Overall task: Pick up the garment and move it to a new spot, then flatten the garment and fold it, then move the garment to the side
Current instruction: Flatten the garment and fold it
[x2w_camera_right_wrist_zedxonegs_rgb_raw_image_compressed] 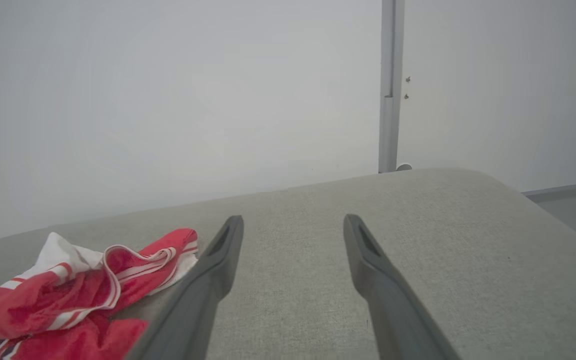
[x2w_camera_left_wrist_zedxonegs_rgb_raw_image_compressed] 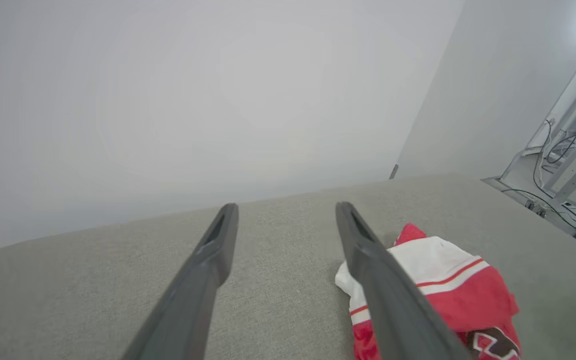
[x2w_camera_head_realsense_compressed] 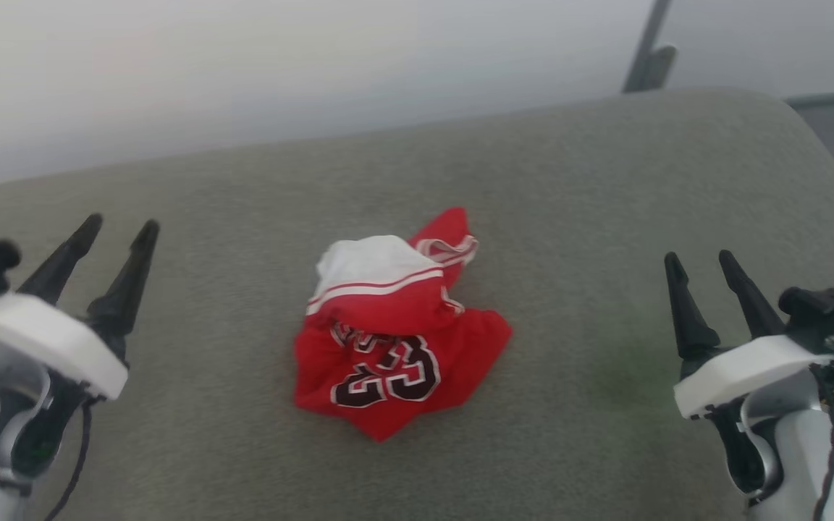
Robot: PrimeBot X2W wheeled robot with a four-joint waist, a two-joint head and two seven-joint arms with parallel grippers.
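The garment [x2w_camera_head_realsense_compressed: 395,325] lies crumpled in a heap at the middle of the grey cushioned surface [x2w_camera_head_realsense_compressed: 576,195]. It is red with a white sleeve on top, striped trim and a black "23" print facing up. My left gripper [x2w_camera_head_realsense_compressed: 119,226] hovers open at the left, well clear of the heap. My right gripper [x2w_camera_head_realsense_compressed: 699,255] stands open at the right, also apart from it. In the left wrist view the garment [x2w_camera_left_wrist_zedxonegs_rgb_raw_image_compressed: 443,285] sits behind the right finger [x2w_camera_left_wrist_zedxonegs_rgb_raw_image_compressed: 388,290]. In the right wrist view the garment [x2w_camera_right_wrist_zedxonegs_rgb_raw_image_compressed: 73,290] lies to the left of the open gripper [x2w_camera_right_wrist_zedxonegs_rgb_raw_image_compressed: 293,220].
A pale wall [x2w_camera_head_realsense_compressed: 301,65] rises behind the far edge of the surface. A grey metal post [x2w_camera_head_realsense_compressed: 649,51] stands at the back right. The surface's rounded right corner [x2w_camera_head_realsense_compressed: 808,137] drops toward the floor. A frame with cables [x2w_camera_left_wrist_zedxonegs_rgb_raw_image_compressed: 558,165] shows far right.
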